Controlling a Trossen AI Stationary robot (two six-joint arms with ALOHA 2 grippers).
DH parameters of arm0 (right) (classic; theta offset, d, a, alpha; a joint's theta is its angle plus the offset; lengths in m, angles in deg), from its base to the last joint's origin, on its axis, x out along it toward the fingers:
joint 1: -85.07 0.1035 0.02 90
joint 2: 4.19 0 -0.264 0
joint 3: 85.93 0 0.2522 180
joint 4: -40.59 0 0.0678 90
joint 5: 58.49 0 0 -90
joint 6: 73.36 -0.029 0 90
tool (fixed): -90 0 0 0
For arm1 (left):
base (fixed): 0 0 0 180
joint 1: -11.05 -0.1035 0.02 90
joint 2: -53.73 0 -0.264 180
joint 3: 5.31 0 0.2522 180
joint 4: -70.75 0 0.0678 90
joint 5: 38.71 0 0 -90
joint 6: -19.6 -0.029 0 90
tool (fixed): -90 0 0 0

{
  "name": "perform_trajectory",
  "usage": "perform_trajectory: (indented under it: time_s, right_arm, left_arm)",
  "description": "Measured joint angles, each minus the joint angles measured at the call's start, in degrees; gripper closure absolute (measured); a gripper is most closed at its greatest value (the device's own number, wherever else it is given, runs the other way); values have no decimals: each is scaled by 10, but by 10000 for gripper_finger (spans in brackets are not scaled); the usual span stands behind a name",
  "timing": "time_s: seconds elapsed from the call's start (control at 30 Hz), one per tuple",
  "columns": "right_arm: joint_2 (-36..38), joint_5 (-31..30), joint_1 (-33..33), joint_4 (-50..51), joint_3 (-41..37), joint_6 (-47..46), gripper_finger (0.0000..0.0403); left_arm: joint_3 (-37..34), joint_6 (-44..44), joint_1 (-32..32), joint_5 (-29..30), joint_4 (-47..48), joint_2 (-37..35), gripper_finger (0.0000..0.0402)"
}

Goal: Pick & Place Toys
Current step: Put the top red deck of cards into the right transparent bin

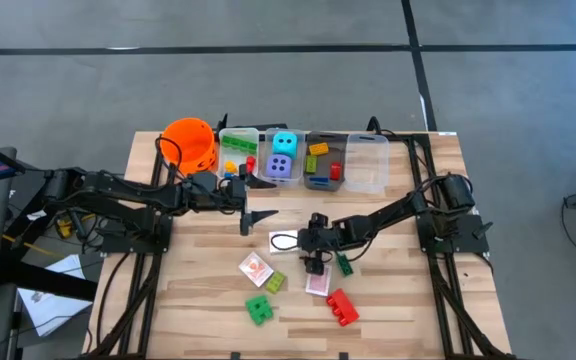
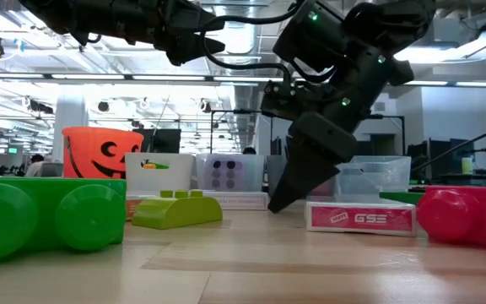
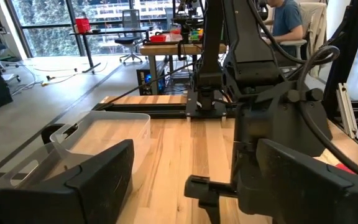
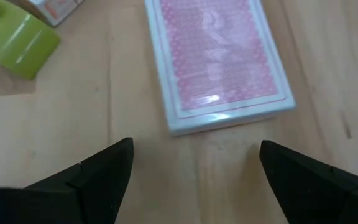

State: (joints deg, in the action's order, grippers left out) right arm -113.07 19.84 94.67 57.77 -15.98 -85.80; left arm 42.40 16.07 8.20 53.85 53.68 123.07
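Where clear bins (image 1: 366, 165) line up, one holds dice (image 1: 284, 155).

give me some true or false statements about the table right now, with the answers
1. The right gripper is open over the pink card pack. True.
2. The card pack sits in a bin. False: it lies on the table.
3. The cyan die is in a clear bin. True.
4. The left gripper holds a red brick. False: its jaws are open and empty.
5. The orange bucket lies tipped over. False: it stands upright.
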Motion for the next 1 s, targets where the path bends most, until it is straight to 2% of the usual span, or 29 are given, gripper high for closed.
perform_trajectory:
  time_s: [1.0]
  right_arm:
    - [-2, 14, -30, -48, -2, 206, 61]
  left_arm:
    - [0, 0, 0, 0, 0, 0, 71]
